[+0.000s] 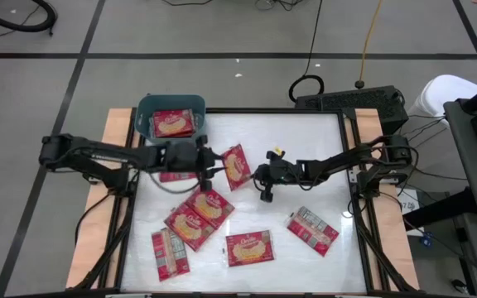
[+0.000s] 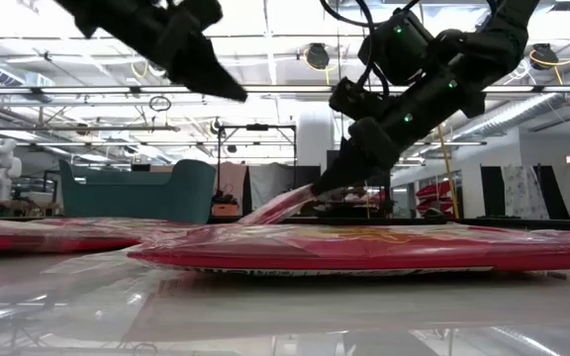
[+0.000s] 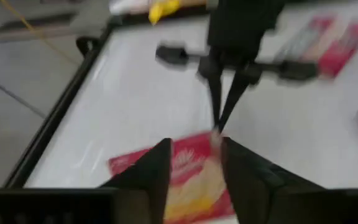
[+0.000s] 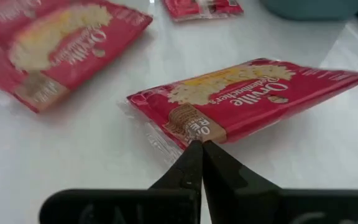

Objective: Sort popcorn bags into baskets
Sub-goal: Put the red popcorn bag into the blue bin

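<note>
A: Right gripper (image 4: 201, 146) is out at the middle of the surface (image 1: 305, 149), fingers pinched together on the clear edge of a popcorn bag (image 4: 247, 99) and tipping it up at the low view's eye level.

B: Is it truly held? The fingers look fully closed, so I'd say a thin pinch on the wrapper at best.

A: Fair. Left gripper (image 3: 194, 165) sits just left of that same bag, fingers (image 3: 151, 171) partly apart and empty.

B: Progress check: the teal basket (image 1: 145, 110) at the far left holds at least two bags so far.

A: And plenty is left. There's a pile (image 1: 197, 215) near centre, one packet (image 1: 249, 247) at the near edge, one grey-backed (image 1: 170, 252) at near left, another (image 1: 312, 229) at near right.

B: Early days, by my reckoning, with most still to sort.
</note>
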Robot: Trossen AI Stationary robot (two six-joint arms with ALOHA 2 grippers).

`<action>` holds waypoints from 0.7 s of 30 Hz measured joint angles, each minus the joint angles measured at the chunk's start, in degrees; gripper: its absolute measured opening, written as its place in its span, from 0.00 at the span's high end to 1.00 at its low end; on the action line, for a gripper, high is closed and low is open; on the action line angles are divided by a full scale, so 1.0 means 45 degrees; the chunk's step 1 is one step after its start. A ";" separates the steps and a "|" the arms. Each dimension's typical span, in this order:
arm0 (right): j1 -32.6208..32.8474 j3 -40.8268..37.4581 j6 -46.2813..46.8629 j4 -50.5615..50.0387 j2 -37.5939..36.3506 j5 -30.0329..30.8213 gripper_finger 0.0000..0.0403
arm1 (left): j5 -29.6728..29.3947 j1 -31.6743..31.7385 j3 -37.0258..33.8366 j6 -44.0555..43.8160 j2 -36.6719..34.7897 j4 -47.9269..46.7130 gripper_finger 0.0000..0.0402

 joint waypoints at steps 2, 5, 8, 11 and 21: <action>-0.0008 0.0000 -0.0626 -0.0013 0.0000 0.0158 1.00 | 0.0346 0.0582 0.0719 0.0802 0.0414 -0.1073 0.54; -0.0095 0.0000 -0.1482 0.0056 0.0000 0.0161 1.00 | 0.0980 0.1636 0.1662 0.1826 0.1271 -0.1786 0.41; -0.0208 0.0000 -0.2440 0.0073 0.0000 0.0150 1.00 | 0.1967 0.2603 0.2395 0.2809 0.2434 -0.1992 0.32; -0.0361 0.0005 -0.3567 0.0077 0.0000 0.0151 1.00 | 0.2801 0.3304 0.3451 0.3699 0.3671 -0.2550 0.29; -0.0782 0.0015 -0.7396 0.0428 0.0000 0.0156 1.00 | 0.3661 0.3907 0.7854 0.6885 0.7607 -0.7005 0.37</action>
